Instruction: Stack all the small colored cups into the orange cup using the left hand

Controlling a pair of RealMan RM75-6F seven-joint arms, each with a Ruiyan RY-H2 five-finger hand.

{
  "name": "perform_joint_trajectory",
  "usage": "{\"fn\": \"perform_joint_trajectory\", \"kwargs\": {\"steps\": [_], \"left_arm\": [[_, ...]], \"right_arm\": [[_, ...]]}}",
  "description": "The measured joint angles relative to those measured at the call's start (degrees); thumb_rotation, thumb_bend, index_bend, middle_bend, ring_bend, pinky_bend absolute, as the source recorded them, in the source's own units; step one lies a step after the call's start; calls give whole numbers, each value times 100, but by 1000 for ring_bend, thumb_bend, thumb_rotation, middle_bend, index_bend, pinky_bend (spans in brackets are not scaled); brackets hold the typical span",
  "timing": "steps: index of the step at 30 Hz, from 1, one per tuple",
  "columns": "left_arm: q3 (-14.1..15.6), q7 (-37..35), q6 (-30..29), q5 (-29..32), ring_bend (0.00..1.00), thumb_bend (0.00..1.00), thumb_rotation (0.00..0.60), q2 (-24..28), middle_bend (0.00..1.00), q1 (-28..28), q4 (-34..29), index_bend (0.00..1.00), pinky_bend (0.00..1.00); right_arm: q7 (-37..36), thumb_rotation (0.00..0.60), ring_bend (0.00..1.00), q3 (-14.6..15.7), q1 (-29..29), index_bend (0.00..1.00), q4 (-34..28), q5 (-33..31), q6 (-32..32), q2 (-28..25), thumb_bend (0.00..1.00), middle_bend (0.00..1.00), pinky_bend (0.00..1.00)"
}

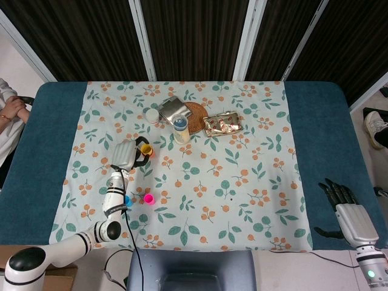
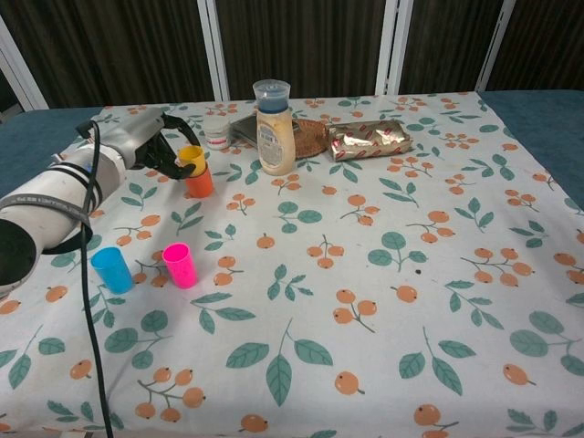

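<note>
- The left hand (image 2: 151, 146) curls its fingers around the yellow cup (image 2: 192, 160), which sits in the orange cup (image 2: 200, 182).
- The pink cup (image 2: 180, 265) and blue cup (image 2: 112, 269) stand near each other on the tablecloth (image 2: 383, 301).
- The right hand (image 1: 342, 203) rests at the table edge, fingers spread, holding nothing.

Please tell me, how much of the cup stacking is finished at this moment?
About one of three. The yellow cup sits in the orange cup, though the left hand is at it, so release is not confirmed. The pink cup and blue cup stand loose on the tablecloth, both left to do. The right hand rests idle.
</note>
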State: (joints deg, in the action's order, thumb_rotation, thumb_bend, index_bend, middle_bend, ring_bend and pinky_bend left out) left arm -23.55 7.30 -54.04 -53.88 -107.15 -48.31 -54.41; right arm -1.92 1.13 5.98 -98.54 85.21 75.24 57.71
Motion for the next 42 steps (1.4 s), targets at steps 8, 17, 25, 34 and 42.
{"fn": "perform_joint_trajectory", "kwargs": {"steps": [8,17,25,34,42], "left_arm": [[178,43,-221,-265,1000,368,600,435,1000,231,-981,0,1000],[939,143,-690,-824,1000,361,600,1876,1000,1107,-3460,65,1000],[1992,-81,-1079,-1554,1000,360,600,2915,1000,2032,-4579,81,1000],[2209,-465,-1057,-1531,1000,359,600,2637,1000,2304,-3980,160,1000],[2154,-742,-922,-1611,1000,364,600,2167,1000,2361,-3451,247,1000]], "right_arm": [[14,600,0,23,23,0,-1,24,-55,5,189,0,0],[-76,600,0,59,-8,0,-19,131,16,-34,189,0,0],[-82,600,0,116,-3,0,-35,245,6,-39,189,0,0],[-134,600,0,148,-30,0,-29,330,73,-55,189,0,0],[-127,600,0,136,-31,0,-18,304,78,-50,189,0,0]]}}
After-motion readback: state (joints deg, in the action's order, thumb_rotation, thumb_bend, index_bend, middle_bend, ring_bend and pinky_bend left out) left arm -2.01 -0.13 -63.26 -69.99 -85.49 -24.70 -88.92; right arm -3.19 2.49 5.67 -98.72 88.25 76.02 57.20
